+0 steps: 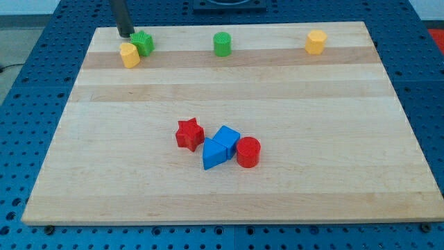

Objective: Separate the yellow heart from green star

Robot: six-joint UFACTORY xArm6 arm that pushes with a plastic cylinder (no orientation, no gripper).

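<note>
The yellow heart lies near the board's top left corner, touching the green star, which sits just up and to its right. My tip stands at the board's top edge, right beside the green star's left side and just above the yellow heart. The dark rod rises from it out of the view's top.
A green cylinder and a yellow hexagon block sit along the top edge. A red star, blue cube, blue triangle and red cylinder cluster at mid-board. The wooden board lies on blue pegboard.
</note>
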